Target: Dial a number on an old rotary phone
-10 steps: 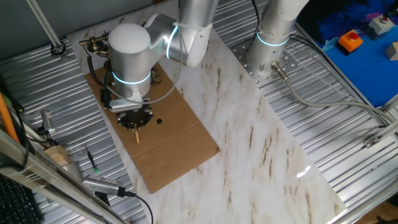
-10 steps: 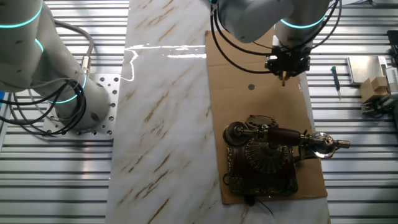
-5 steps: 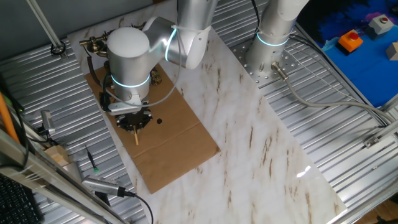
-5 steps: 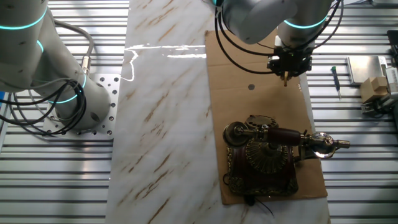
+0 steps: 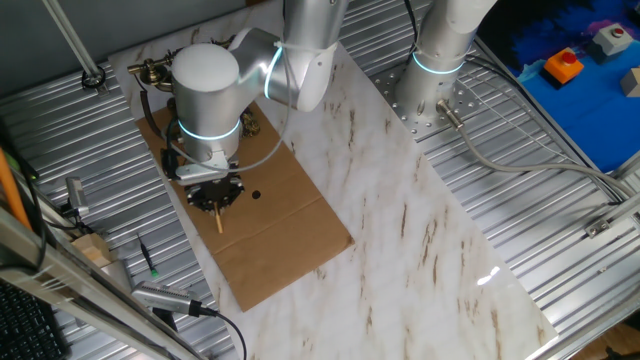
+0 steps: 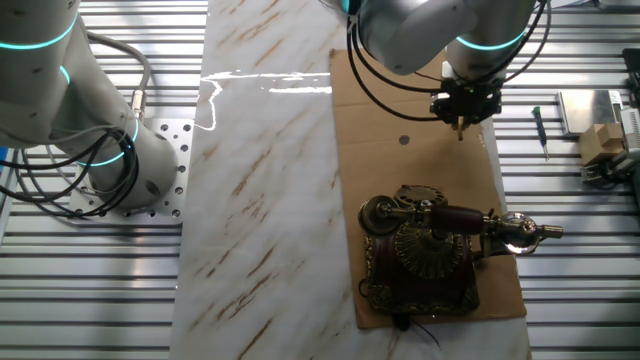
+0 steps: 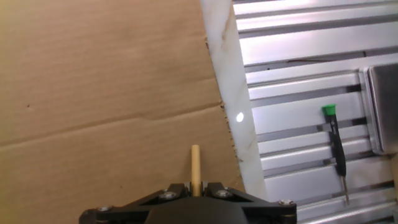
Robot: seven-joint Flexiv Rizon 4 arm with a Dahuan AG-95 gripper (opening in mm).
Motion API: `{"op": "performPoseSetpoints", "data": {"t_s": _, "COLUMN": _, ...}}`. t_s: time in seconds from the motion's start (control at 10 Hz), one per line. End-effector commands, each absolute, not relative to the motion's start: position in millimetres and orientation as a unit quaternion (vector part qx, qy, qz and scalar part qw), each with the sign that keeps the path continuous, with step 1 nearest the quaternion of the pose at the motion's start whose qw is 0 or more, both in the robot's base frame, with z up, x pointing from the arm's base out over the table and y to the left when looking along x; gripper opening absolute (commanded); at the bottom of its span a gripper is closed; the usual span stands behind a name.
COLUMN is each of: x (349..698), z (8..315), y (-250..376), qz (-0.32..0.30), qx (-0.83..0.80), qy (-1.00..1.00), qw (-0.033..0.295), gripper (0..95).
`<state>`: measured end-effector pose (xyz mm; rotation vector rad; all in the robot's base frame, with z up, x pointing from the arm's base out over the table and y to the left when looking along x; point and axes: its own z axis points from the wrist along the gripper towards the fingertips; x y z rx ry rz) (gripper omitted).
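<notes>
The old rotary phone sits on the near end of a cardboard sheet: dark brown, brass trim, handset across the top. In one fixed view only its brass parts show behind the arm. My gripper hangs over the far part of the cardboard, well apart from the phone. It is shut on a thin tan wooden stick that points down at the cardboard. The gripper also shows in one fixed view and in the hand view.
A small green-handled screwdriver lies on the ribbed metal beside the marble slab. A small dark hole marks the cardboard. A second arm's base stands beside the slab. Wooden blocks sit at the edge.
The gripper with the stick has shifted very slightly sideways over the cardboard. The phone has not moved.
</notes>
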<state>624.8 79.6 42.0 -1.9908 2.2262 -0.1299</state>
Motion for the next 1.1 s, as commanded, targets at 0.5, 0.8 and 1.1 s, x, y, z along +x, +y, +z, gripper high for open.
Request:
{"op": "performPoseSetpoints", "data": {"t_s": 0.5, "x": 624.7, "z": 41.7, "y": 79.4, "qz": -0.039, "qx": -0.671, "qy": 0.736, "qw": 0.079, "gripper": 19.0}}
{"op": "performPoseSetpoints", "data": {"t_s": 0.8, "x": 624.3, "z": 43.9, "y": 80.0, "qz": -0.039, "qx": -0.663, "qy": 0.743, "qw": 0.079, "gripper": 19.0}}
{"op": "performPoseSetpoints", "data": {"t_s": 1.1, "x": 621.6, "z": 60.4, "y": 74.1, "qz": -0.03, "qx": -0.623, "qy": 0.781, "qw": 0.04, "gripper": 19.0}}
